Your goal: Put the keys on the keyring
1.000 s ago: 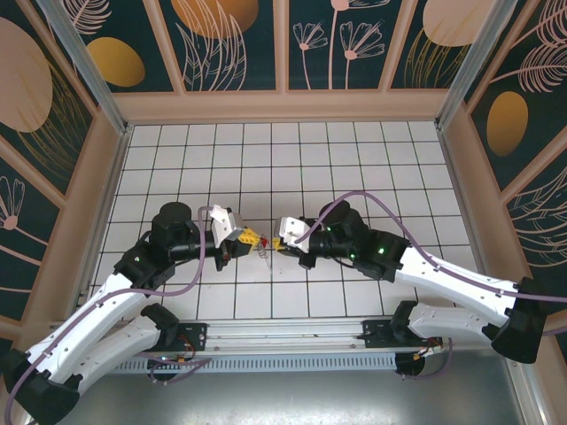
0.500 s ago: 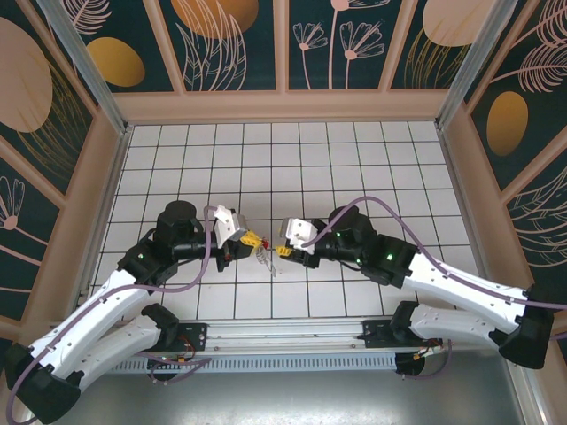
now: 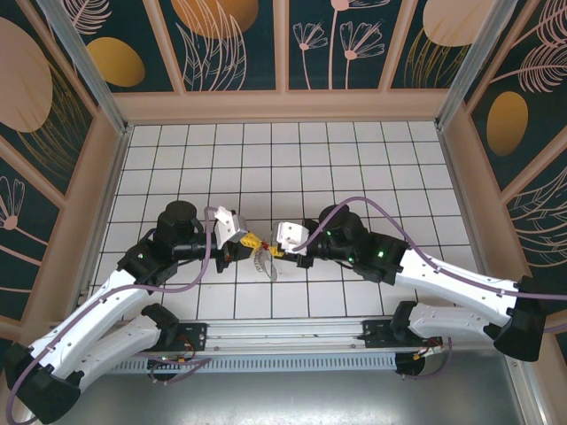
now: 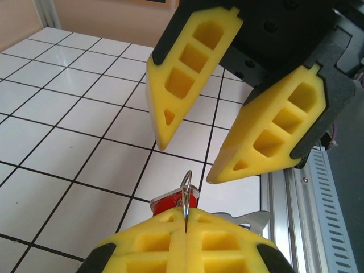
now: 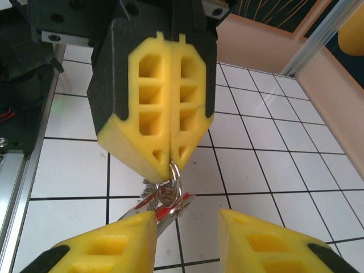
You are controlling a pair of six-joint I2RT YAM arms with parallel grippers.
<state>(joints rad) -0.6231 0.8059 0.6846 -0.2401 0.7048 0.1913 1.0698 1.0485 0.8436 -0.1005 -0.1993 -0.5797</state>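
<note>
My left gripper [image 3: 252,240] is shut on the keyring [image 4: 186,190], a thin silvery loop that sticks up from between its yellow fingertips. From the keyring [image 5: 176,177] hang the keys [image 5: 161,203]: a red-headed one [image 4: 169,202] and silvery blades [image 4: 253,218]. In the top view the keys [image 3: 265,264] dangle above the tiles between the two arms. My right gripper [image 5: 187,239] faces the left one [image 5: 170,162] and stands open. Its left finger [image 5: 111,244] is close beside a key blade, with an empty gap to the other finger [image 5: 267,247]. The open right gripper [image 4: 187,162] hovers just beyond the ring.
White tiled floor [image 3: 354,159] with black grid lines lies under both arms. A metal rail [image 3: 292,336] runs along the near edge, and patterned walls [image 3: 283,53] close in the other sides. Purple cables [image 3: 372,205] loop over both arms.
My right gripper went from shut to open, backed off slightly to the right and then came in again. The keys now hang lower from the ring. The left gripper stayed shut in place.
</note>
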